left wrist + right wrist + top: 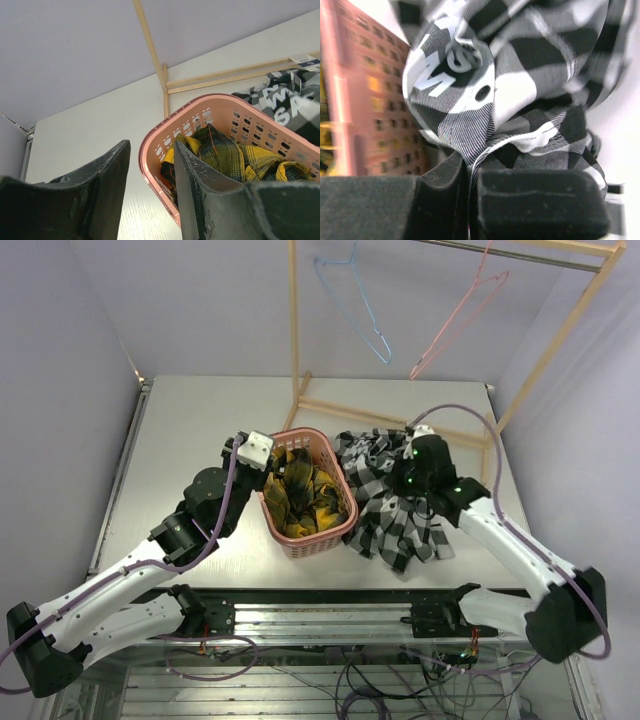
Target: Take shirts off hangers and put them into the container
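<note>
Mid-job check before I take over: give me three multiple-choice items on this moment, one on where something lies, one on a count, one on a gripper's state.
1. Where is the yellow plaid shirt?
A. in the basket
B. on the table right of the basket
C. on the blue hanger

2. How many hangers hang bare on the rack?
A. none
B. one
C. two

3. What is the right gripper doing?
A. open above the basket
B. shut on the check shirt
C. shut on the pink hanger

Key:
1 A: the yellow plaid shirt lies bunched inside the basket.
2 C: the blue hanger and the pink hanger both hang on the rack with nothing on them.
3 B: the right gripper has its fingers pressed together on a fold of the check shirt, which lies on the table beside the basket.
</note>
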Available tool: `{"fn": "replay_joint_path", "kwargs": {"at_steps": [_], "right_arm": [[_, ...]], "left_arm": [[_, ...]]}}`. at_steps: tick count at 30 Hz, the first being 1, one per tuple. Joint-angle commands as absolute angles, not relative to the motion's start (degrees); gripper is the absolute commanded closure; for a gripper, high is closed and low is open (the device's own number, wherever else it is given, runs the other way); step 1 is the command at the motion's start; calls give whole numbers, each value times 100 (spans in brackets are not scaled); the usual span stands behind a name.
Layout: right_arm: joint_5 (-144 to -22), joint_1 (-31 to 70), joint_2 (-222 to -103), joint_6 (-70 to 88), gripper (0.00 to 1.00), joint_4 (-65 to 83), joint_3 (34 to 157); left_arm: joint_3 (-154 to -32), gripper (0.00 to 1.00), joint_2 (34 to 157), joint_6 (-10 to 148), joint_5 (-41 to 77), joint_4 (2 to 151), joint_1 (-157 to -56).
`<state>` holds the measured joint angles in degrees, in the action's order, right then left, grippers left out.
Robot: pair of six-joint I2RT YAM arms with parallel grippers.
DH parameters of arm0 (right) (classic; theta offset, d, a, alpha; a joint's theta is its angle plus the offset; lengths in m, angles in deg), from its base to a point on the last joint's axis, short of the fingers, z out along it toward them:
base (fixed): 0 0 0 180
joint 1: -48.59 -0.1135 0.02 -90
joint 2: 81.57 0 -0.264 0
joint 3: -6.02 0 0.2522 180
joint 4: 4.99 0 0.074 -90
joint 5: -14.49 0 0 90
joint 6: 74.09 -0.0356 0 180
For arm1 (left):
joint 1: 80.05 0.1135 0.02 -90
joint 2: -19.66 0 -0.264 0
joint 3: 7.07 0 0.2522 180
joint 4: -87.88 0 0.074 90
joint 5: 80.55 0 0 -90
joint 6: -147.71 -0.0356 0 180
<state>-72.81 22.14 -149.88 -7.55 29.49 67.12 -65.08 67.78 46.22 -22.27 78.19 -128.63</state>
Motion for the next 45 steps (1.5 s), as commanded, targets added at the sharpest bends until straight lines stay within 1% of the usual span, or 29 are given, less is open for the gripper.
{"fn": "replay_joint_path", "kwargs": {"at_steps": [1, 5, 8, 11, 14, 17, 20, 24, 29, 37, 45], "right_arm": [[-6961, 2082, -14101, -562, 100, 3487, 7588], [-7251, 1942, -13659, -424, 100, 3635, 8366], [-7462, 1686, -13656, -314, 100, 3804, 9151], [-7564, 1504, -13958, -131, 100, 4063, 10216], [-8011, 1452, -14509, 59, 100, 4312, 11356], [-8620, 1417, -14983, 87, 100, 4221, 12322], [-9040, 1344, -15378, 63, 100, 4028, 12975], [-9225, 1282, -15809, 155, 100, 3898, 13966], [-9738, 1282, -16327, -25, 100, 3707, 15137], [-10099, 1278, -16578, -325, 100, 3026, 16152], [-10037, 1305, -16217, -479, 100, 2079, 16230]], "left_arm": [[-6706, 49, 6741, 4724, -2155, 7825, -12879], [-6684, 49, 6694, 4719, -2184, 7860, -12876], [-6686, 49, 6670, 4732, -2209, 7859, -12874], [-6688, 49, 6659, 4758, -2176, 7869, -12882], [-6687, 49, 6643, 4773, -2175, 7860, -12883], [-6689, 49, 6614, 4754, -2213, 7860, -12882], [-6660, 49, 6566, 4720, -2289, 7890, -12878], [-6628, 48, 6553, 4677, -2383, 7935, -12874], [-6643, 49, 6606, 4663, -2403, 7906, -12874], [-6597, 49, 6612, 4620, -2484, 7961, -12882], [-6575, 49, 6588, 4595, -2548, 7983, -12872]]}}
